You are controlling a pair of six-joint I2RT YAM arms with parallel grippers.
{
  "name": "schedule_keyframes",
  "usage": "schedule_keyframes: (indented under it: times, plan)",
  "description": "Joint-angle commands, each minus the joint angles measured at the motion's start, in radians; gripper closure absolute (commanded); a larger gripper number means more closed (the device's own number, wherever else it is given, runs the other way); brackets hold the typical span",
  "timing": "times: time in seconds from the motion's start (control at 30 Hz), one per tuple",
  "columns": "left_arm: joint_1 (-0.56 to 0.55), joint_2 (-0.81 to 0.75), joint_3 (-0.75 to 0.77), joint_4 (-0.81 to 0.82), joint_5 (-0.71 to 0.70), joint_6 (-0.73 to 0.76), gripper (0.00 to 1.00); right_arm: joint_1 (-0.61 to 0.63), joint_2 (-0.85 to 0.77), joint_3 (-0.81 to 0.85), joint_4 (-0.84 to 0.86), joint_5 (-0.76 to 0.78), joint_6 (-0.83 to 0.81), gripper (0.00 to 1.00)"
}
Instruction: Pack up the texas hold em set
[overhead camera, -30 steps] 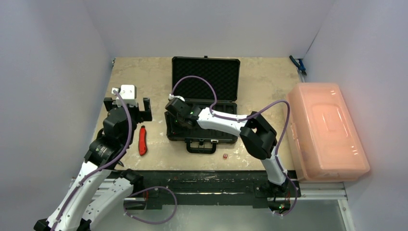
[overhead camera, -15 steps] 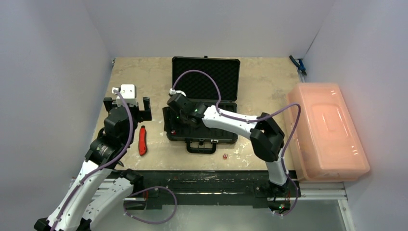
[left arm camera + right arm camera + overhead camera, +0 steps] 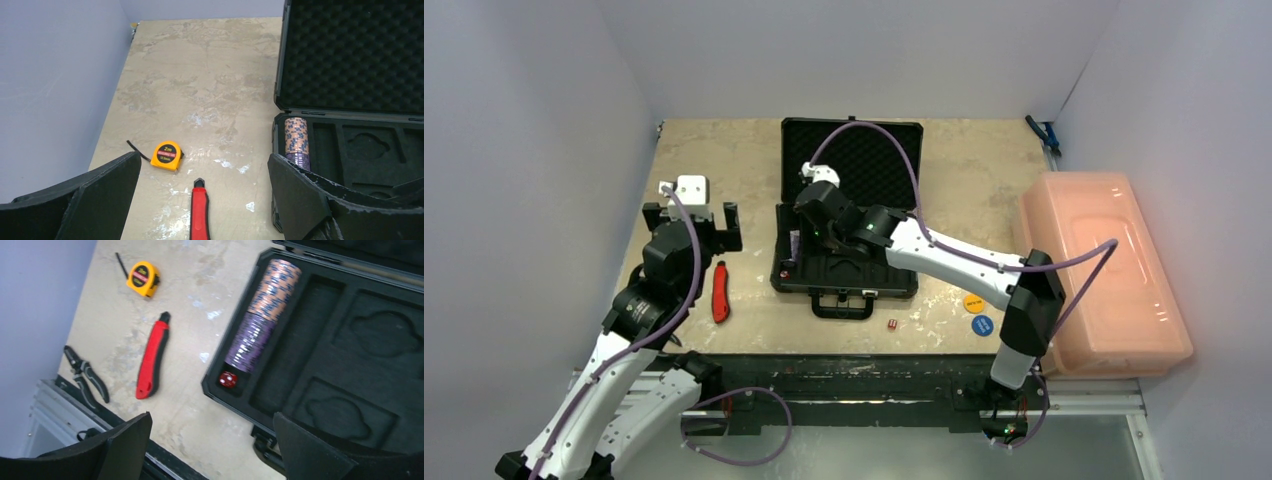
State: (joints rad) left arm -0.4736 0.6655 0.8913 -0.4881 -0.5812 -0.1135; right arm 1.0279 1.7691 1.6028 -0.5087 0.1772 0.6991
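The black briefcase [image 3: 864, 275] lies open mid-table, its lid raised toward the back. The right gripper [image 3: 211, 416] hangs over the tray's left edge, claw spread wide and holding nothing. Below it a chip stack [image 3: 262, 315] fills the left slot, with a red die [image 3: 228, 379] at its near end. The left gripper [image 3: 204, 156], equally wide and empty, hovers above the knife [image 3: 200, 215] and tape measure [image 3: 167, 155]. A second die [image 3: 892, 323], yellow disc [image 3: 973, 301] and blue disc [image 3: 981, 325] sit near the front edge, short of the pink bin [image 3: 1104, 270].

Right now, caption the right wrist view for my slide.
Open right hand above case tray: chip row and red die slotted.
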Motion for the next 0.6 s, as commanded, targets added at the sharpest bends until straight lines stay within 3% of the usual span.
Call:
schedule_keyframes:
  times: [0.0,0.37,0.43,0.57]
  plan:
    - [-0.002,0.037,0.034,-0.014,0.084,-0.038,0.0,0.006,-0.098,-0.076,-0.04,0.157,-0.006,0.03]
    - [-0.002,0.057,0.049,-0.081,0.155,-0.153,0.0,0.006,-0.297,-0.304,0.048,0.385,-0.059,0.02]
    - [-0.002,0.061,0.063,-0.118,0.19,-0.183,0.0,0.006,-0.321,-0.334,0.051,0.498,-0.027,0.02]
    - [-0.002,0.079,0.061,-0.131,0.327,-0.215,0.0,0.003,-0.317,-0.321,-0.006,0.559,-0.031,0.01]
